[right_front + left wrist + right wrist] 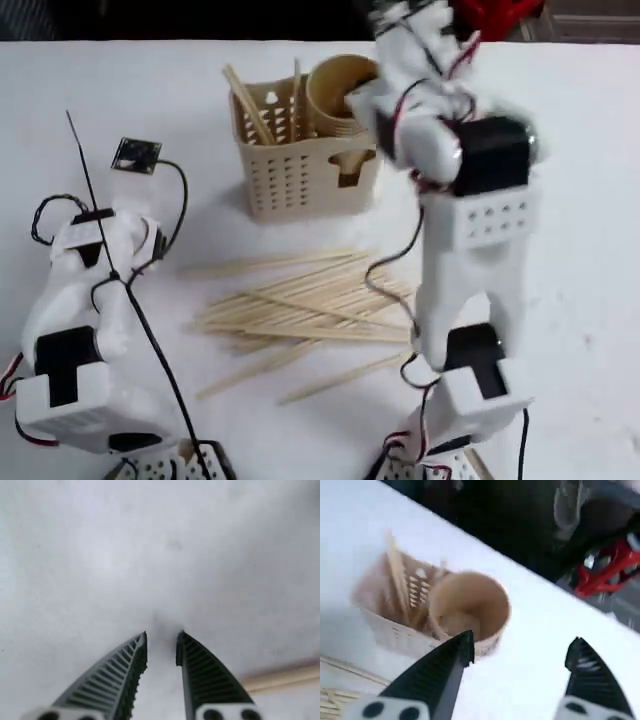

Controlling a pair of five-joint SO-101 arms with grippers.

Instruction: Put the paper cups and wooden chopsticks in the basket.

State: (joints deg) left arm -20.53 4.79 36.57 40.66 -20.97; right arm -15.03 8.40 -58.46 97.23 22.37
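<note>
A tan paper cup (340, 92) stands upright, mouth open, in the cream slotted basket (300, 175), just ahead of and below the right gripper (522, 645). A few wooden chopsticks (250, 105) lean in the basket beside the cup. A loose chopstick pile (310, 305) lies flat, well back from that gripper toward its arm's base. 2 chopsticks lie just beside the left gripper (161, 637).
</note>
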